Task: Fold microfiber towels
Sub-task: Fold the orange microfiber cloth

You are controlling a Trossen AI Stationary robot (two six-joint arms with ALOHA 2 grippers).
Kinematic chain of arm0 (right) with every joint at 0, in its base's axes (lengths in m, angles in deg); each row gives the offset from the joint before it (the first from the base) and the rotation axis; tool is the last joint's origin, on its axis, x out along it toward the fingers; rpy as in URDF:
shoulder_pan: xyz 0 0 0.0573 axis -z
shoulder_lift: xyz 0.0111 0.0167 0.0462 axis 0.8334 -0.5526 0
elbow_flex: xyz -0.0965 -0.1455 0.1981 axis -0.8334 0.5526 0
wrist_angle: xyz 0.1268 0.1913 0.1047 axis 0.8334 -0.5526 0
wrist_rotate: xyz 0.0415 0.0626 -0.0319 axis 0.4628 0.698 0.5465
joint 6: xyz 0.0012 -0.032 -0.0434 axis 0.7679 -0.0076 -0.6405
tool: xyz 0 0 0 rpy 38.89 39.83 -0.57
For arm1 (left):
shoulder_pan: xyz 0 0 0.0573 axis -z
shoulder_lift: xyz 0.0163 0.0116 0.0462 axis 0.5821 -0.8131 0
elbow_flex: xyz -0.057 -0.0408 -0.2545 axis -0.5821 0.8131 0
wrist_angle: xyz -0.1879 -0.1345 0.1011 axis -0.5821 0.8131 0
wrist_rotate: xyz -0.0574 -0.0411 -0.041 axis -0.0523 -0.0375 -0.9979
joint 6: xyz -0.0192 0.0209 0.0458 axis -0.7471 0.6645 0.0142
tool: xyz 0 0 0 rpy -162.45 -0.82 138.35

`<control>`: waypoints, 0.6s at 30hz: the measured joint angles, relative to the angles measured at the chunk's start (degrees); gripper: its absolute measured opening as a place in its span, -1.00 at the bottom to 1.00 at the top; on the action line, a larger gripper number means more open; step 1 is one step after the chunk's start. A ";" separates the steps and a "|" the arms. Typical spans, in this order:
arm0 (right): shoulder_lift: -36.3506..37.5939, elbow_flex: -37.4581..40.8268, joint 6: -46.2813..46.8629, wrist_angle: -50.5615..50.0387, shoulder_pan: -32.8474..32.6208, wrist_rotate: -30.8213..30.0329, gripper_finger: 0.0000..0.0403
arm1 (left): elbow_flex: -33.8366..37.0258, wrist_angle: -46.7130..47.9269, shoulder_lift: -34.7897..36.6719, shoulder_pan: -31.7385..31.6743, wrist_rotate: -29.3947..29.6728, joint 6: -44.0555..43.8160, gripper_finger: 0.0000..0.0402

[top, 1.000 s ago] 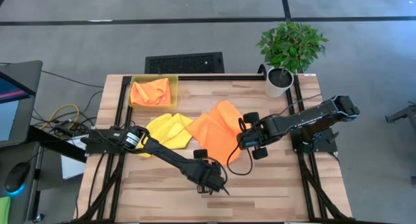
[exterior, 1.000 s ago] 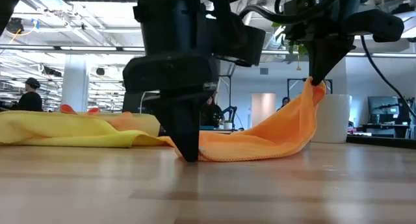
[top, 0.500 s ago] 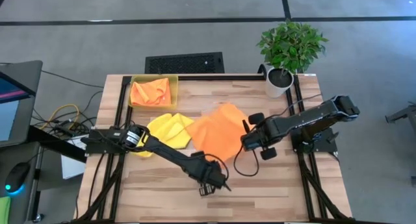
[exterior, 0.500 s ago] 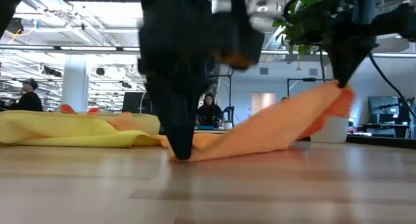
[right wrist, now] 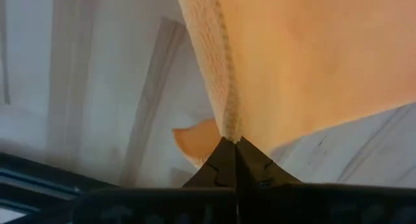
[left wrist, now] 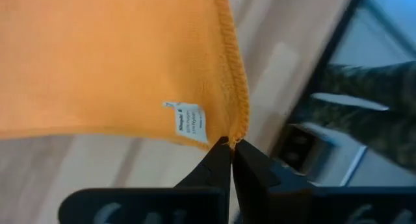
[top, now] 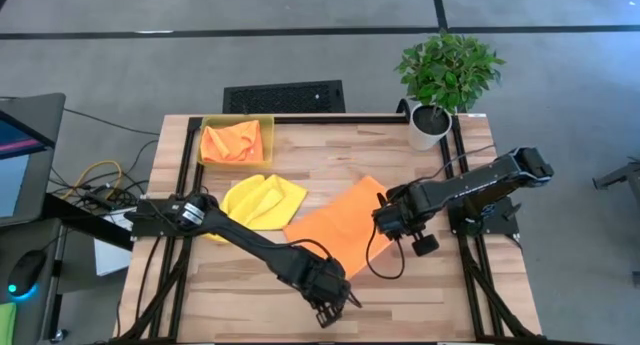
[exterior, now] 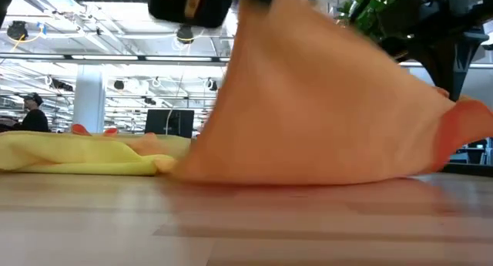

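While pinched shut on neighbouring corners, left gripper [left wrist: 229,146] near the table's front edge and right gripper [right wrist: 231,141] off to the right, both clamping the orange towel [top: 335,225] stretched out mid-table, just beside the yellow towel [top: 262,200]. Second orange one [top: 232,142] sitting in the bin [top: 209,121].

Orange towel [left wrist: 117,62] bears a white tag [left wrist: 190,121], print unreadable
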 joint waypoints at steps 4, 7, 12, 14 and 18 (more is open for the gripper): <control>0.01 0.00 -1.92 0.04 -0.39 -0.47 -0.97 | -3.16 0.10 0.02 0.27 0.04 -2.86 -1.00; 0.00 0.00 -2.20 0.27 -0.07 -2.01 -0.97 | -3.38 0.64 0.02 0.19 0.09 -5.62 -1.00; 0.01 0.00 -3.83 0.73 0.86 -8.97 -0.97 | -3.38 3.37 0.00 0.06 2.80 -10.20 -1.00; 0.00 0.00 -5.52 1.91 1.58 -9.94 -0.97 | -3.38 4.85 0.00 0.06 3.71 -12.29 -1.00; 0.00 0.02 -9.19 6.44 3.35 -10.15 -0.97 | -3.38 9.37 0.00 0.19 4.20 -17.08 -1.00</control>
